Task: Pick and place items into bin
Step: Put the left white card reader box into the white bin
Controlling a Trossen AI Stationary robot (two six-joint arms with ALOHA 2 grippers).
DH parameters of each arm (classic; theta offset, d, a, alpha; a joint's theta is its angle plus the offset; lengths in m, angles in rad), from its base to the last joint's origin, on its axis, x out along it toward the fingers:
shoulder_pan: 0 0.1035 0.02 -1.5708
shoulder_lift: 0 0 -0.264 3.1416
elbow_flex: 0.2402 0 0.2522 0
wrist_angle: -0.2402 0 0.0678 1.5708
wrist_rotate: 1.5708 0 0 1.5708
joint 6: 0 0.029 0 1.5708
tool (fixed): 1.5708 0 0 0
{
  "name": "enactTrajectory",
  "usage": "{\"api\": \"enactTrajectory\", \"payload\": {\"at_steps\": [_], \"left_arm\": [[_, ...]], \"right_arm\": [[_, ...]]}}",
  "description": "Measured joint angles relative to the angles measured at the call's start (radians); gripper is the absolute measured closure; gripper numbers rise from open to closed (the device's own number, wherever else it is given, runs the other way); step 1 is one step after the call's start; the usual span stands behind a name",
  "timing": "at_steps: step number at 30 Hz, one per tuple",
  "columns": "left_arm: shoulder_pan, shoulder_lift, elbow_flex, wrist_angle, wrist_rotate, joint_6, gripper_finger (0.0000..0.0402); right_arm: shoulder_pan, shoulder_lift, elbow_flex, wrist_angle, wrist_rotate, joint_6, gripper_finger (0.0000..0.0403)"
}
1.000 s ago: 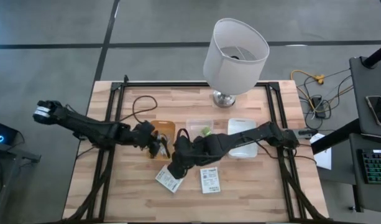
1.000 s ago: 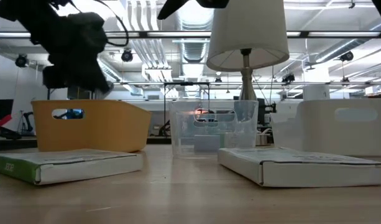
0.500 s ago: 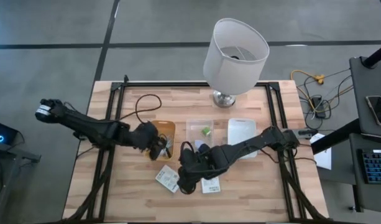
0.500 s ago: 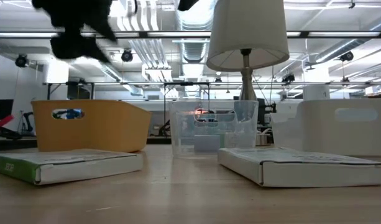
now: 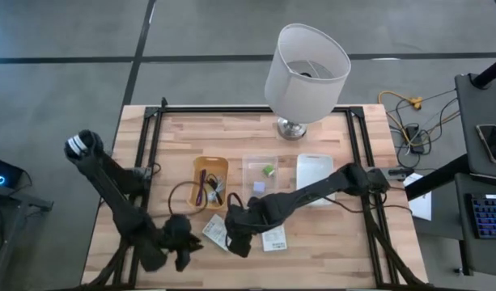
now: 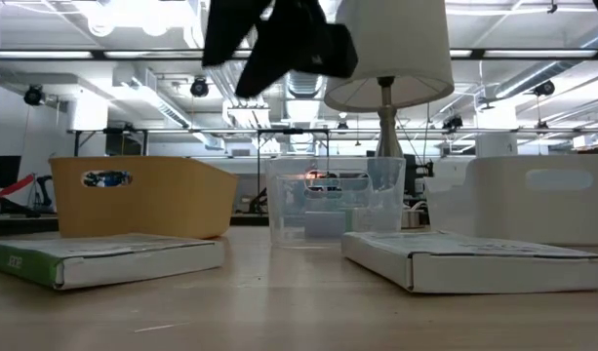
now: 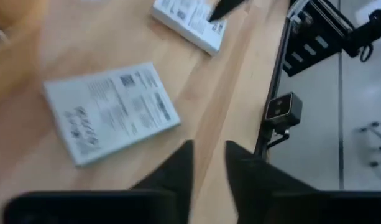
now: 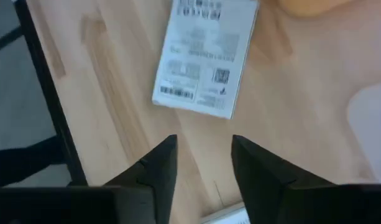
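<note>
Two flat white printed packets lie flat on the wood near the table's near edge, one (image 5: 218, 233) (image 7: 112, 109) (image 8: 206, 59) left of the other (image 5: 273, 236) (image 7: 190, 25). Dark cords (image 5: 209, 187) lie in the orange bin (image 5: 197, 174). A green cube (image 5: 268, 170) and a bluish cube (image 5: 258, 187) sit in the clear bin (image 5: 249, 162). My right gripper (image 5: 235, 238) (image 8: 202, 146) hovers open between the packets, just beside the left one. My left gripper (image 5: 187, 246) (image 7: 209, 152) is open by a narrow gap, near the table's near-left corner, touching nothing.
A big white lamp (image 5: 306, 65) stands at the far edge. A white bin (image 5: 315, 179) sits right of the clear bin. Black frame rails (image 5: 142, 162) run along both table sides. A dark cable loop (image 5: 183, 194) trails between the orange bin and my left arm.
My left gripper has swung away from the orange bin toward the table's near-left corner, its arm folding back along the left side. My right gripper has shifted a little toward the near edge, beside the left packet. The packets have stayed put.
</note>
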Motion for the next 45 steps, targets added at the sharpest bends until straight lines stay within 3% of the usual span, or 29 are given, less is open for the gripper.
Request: {"api": "enactTrajectory", "payload": {"at_steps": [3,13,19,24,45], "left_arm": [[-0.004,0.076,0.023,0.042,-0.013,-0.075,0.0388],[-0.002,0.278,0.055,0.038,0.001,-0.357,0.0401],[0.039,0.326,0.052,0.040,-0.015,-0.450,0.0401],[0.076,0.320,0.053,0.041,-0.056,-0.428,0.0401],[0.093,0.400,0.045,0.054,0.072,-0.425,0.0401]], "right_arm": [[-0.015,0.000,-0.047,0.026,-0.025,0.002,0.0290],[-0.051,0.000,-0.186,0.195,-0.013,0.005,0.0390],[-0.073,0.000,-0.266,0.276,0.030,0.012,0.0394],[-0.081,-0.004,-0.304,0.321,0.038,0.013,0.0394],[-0.085,0.000,-0.324,0.338,0.016,-0.099,0.0394]]}}
